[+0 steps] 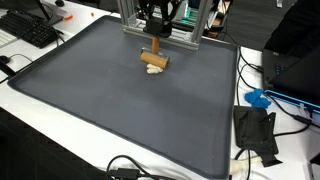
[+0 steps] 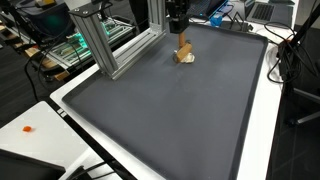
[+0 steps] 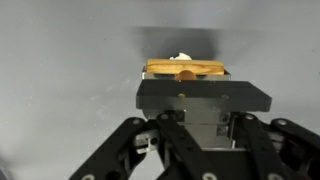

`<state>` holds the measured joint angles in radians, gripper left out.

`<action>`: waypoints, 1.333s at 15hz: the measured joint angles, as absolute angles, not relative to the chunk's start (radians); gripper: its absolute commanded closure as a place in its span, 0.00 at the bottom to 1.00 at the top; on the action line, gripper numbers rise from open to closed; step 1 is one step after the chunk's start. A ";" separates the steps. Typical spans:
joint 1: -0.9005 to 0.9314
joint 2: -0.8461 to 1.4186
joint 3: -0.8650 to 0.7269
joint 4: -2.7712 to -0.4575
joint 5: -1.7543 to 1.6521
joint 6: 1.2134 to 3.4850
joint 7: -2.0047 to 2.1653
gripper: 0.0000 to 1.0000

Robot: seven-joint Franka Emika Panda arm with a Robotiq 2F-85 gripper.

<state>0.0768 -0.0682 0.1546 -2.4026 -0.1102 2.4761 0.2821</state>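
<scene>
A small wooden piece (image 1: 153,62) with an upright stem and a bit of white beneath it rests on the dark grey mat (image 1: 120,110) near the mat's far edge. The same wooden piece (image 2: 184,55) shows in both exterior views. My gripper (image 1: 154,42) comes straight down onto it, and the fingers appear shut on the stem. In the wrist view the wooden piece (image 3: 187,69) lies flat just beyond the gripper (image 3: 188,82), whose black body hides the fingertips.
An aluminium frame (image 1: 165,33) stands just behind the wooden piece, also at the mat's far edge. A keyboard (image 1: 30,30), a blue item (image 1: 258,98), a black block (image 1: 255,132) and cables (image 1: 130,168) lie around the mat's rim.
</scene>
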 measured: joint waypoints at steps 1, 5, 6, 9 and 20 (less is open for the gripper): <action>0.078 -0.071 0.155 -2.408 -0.106 2.469 0.279 0.78; 0.082 -0.075 0.155 -2.419 -0.107 2.474 0.273 0.78; 0.083 -0.074 0.155 -2.421 -0.107 2.486 0.272 0.78; 0.091 -0.074 0.156 -2.430 -0.111 2.534 0.266 0.78; 0.095 -0.058 0.160 -2.439 -0.202 2.626 0.457 0.78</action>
